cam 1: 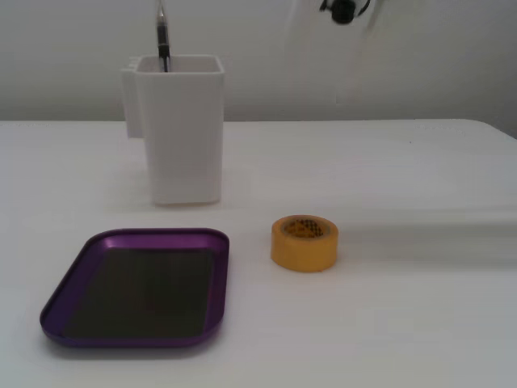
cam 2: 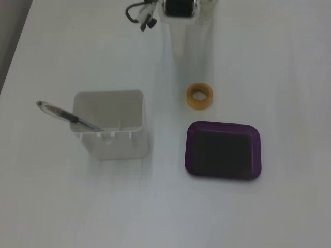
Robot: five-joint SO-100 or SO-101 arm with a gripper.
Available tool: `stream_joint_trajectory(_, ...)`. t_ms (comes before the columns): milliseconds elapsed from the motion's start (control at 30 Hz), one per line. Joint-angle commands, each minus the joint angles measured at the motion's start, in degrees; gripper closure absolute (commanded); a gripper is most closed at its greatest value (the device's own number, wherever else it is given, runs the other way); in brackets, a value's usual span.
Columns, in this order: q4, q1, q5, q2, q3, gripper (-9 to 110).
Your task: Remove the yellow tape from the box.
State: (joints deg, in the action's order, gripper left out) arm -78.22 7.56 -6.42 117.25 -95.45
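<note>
The yellow tape (cam 1: 304, 242) lies flat on the white table, outside the box and just right of it. It also shows in the other fixed view (cam 2: 199, 96), just above the box. The box (cam 1: 220, 279) is a shallow purple tray with a dark bottom, and it is empty in both fixed views (cam 2: 223, 125). Only a dark part of the arm (cam 2: 178, 6) with cables shows at the top edge, also seen in a fixed view (cam 1: 343, 10). A faint pale blur runs from it towards the tape. I cannot make out the gripper's fingers.
A tall white square container (cam 1: 179, 129) stands behind the tray, with a pen (cam 2: 67, 117) leaning in it. It is left of the tray in the other fixed view (cam 2: 109, 129). The table's far edge (cam 1: 323, 121) meets a white wall.
</note>
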Motion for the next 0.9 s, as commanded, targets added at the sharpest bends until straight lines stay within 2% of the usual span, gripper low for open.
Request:
stream_joint_trajectory(0,0.26,-0.35,0.18,11.78,-8.09,88)
stream_joint_trajectory(100,2.29,-0.62,0.18,18.11,-18.63,88)
stream_joint_trajectory(467,24.79,-0.53,0.44,38.14,-54.32,88)
stream_joint_trajectory(867,25.22,-0.35,0.35,65.65,-75.06,88)
